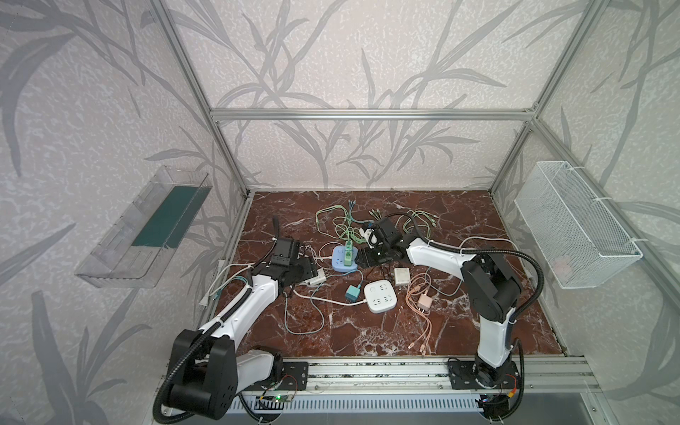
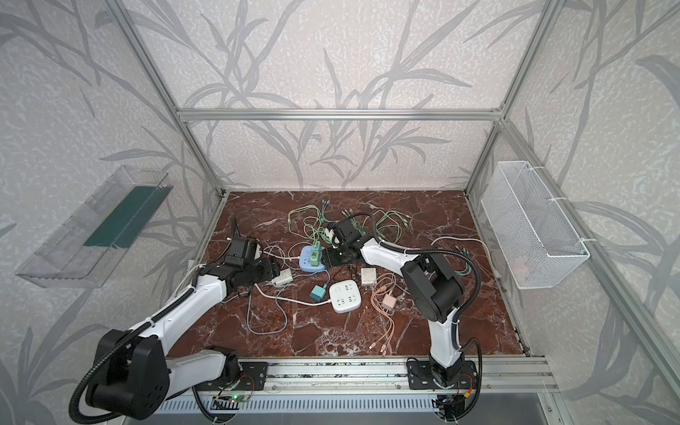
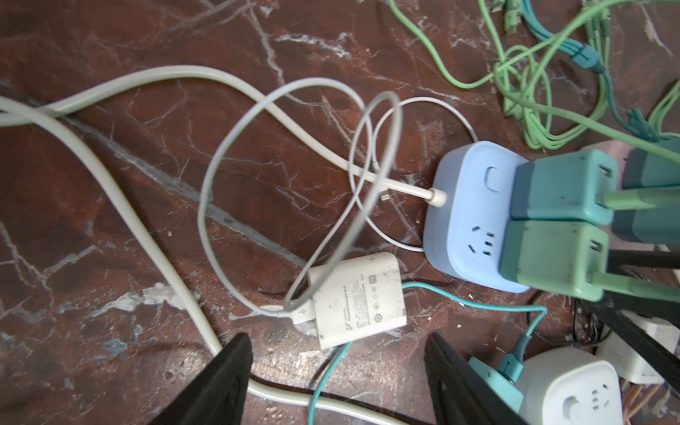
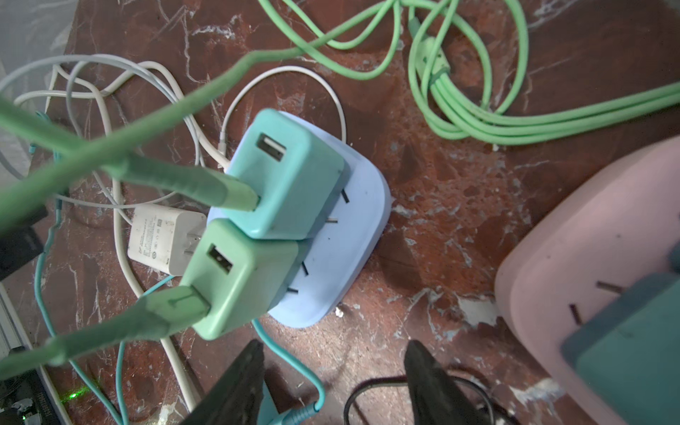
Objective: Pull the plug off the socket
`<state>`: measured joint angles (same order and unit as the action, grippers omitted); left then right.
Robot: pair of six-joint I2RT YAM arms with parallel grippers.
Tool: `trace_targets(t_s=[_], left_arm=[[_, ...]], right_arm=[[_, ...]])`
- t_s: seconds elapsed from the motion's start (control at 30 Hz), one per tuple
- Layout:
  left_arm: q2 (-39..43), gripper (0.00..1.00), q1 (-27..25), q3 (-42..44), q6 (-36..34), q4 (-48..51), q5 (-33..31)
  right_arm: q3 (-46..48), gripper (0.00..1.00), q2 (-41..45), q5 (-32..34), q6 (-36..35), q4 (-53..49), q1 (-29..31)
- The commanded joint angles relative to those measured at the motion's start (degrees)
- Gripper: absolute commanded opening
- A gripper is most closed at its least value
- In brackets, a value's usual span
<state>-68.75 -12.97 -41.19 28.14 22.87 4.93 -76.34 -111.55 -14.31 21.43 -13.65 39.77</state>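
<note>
A light blue socket (image 1: 340, 263) (image 2: 307, 262) (image 3: 467, 220) (image 4: 353, 235) sits mid-table. Two plugs stand in it, a teal one (image 3: 563, 186) (image 4: 290, 176) and a green one (image 3: 555, 254) (image 4: 239, 276), each with a green cable. A white plug (image 1: 316, 277) (image 3: 358, 300) (image 4: 165, 239) lies flat on the marble beside the socket, its prongs free. My left gripper (image 1: 311, 270) (image 3: 336, 340) is open just short of the white plug and holds nothing. On the socket's other side my right gripper (image 1: 362, 257) (image 4: 335, 346) is open, with a teal cable and a black cable on the table between its fingers.
Green cables (image 1: 342, 220) tangle behind the socket. A white socket (image 1: 381, 296), a teal charger (image 1: 352, 292), a pink charger (image 1: 425, 302) and a beige block (image 1: 402, 276) lie in front. A pink socket (image 4: 588, 257) is close to my right wrist. A wire basket (image 1: 574, 224) hangs right, a clear tray (image 1: 143, 228) left.
</note>
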Motion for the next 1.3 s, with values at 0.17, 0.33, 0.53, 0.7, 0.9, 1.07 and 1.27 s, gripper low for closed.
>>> trace_targets(t_s=[0.17,0.33,0.53,0.7,0.9,1.07,1.27], left_arm=[[-2.24,0.75,-9.89,-5.85,-3.14,-1.65,-5.81],[-7.19,0.75,-14.09,-8.93,-3.46,-3.62,-6.75],[-11.55,0.72,-17.58,-11.71,-3.54,-4.54,-7.80],[-13.10,0.71,-19.41,-11.92,-3.66,-5.85,-8.66],[-16.62,0.68,-20.48,-14.61,-3.79,-4.94,-9.34],[-20.27,0.64,-20.60,-17.21,-3.44,-4.76,-8.82],[-23.57,0.61,-20.68,-19.78,-3.46,-3.37,-8.75]], right_arm=[[-0.96,0.56,0.45,1.21,3.10,-0.98,0.25],[-2.61,0.52,-1.56,1.53,4.14,-3.05,0.03],[-4.33,0.50,-3.27,1.21,5.11,-3.90,-0.59],[-5.46,0.50,-4.83,0.12,5.72,-4.30,-1.49],[-7.54,0.49,-6.90,-0.72,5.82,-5.23,-1.60],[-8.93,0.47,-7.95,-1.07,5.82,-5.63,-1.77],[-10.10,0.47,-8.90,-2.06,6.08,-5.68,-1.89]])
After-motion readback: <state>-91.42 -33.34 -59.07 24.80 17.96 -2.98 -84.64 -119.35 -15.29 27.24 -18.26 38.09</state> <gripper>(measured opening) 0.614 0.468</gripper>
